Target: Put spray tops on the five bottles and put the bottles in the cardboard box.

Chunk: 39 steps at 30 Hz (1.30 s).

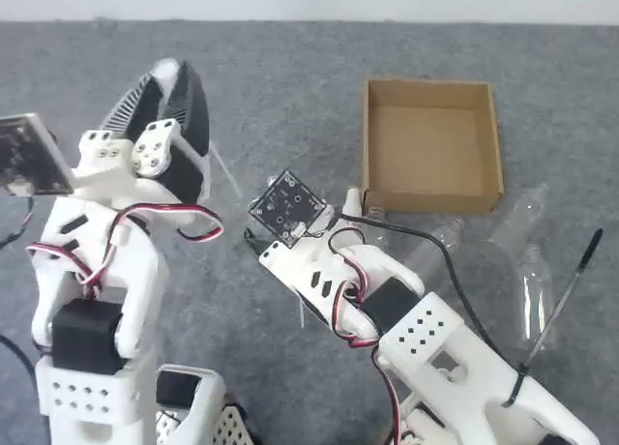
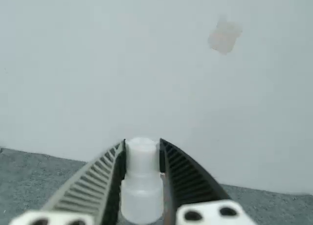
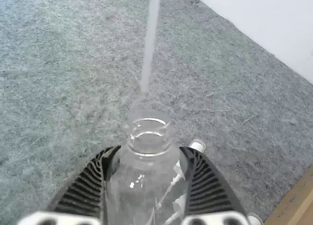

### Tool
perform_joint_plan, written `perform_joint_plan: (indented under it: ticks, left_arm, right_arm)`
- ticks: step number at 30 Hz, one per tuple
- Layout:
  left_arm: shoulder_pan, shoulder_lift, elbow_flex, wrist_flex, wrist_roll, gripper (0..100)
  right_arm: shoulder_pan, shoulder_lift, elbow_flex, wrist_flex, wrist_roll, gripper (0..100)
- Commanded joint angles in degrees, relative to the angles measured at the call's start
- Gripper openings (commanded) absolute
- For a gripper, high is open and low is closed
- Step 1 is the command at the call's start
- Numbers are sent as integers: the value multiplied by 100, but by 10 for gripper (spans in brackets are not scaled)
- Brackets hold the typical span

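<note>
Left gripper [image 2: 142, 145] clamps a light spray top [image 2: 142, 191]; right gripper [image 3: 149, 154] grips a thin, likely crushable bottle [image 3: 146, 186], best held below its neck.

Bright, even light in all 3 views — soft shadows, small glints on the bottle [image 3: 146, 151]

This looks like a robotics lab bench. Two white printed arms [image 1: 97, 271] [image 1: 435, 343], with loose wires [image 1: 169, 211] and a bare circuit board [image 1: 288, 208], stand on a grey felt mat [image 1: 280, 87]. Behind it is a blank white wall [image 2: 122, 63].
</note>
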Motion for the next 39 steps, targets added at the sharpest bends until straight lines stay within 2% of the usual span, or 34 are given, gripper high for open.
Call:
perform_joint_plan:
  ticks: [1,9,18,22,25,28,35,39]
  left_arm:
    - [18,97,-233,-193,-79,10]
    - [615,53,664,-229,-53,10]
    - [659,44,1481,-185,-88,10]
    - [659,44,1604,-176,-492,10]
    - [668,44,1578,132,-765,10]
    - [712,53,1596,378,-1116,10]
    - [721,88,1684,615,-1143,14]
    - [721,53,1666,624,-1143,103]
  right_arm:
    - [-22,-259,-53,-92,-70,6]
    - [-22,-259,-53,-92,-62,6]
    - [22,-259,-44,-154,-88,6]
    - [66,-259,202,-760,-545,6]
    - [312,-259,448,-1358,-897,6]
    - [382,-259,607,-1727,-914,6]
    - [242,-259,668,-1815,-914,6]
    - [233,-259,677,-1780,-914,6]
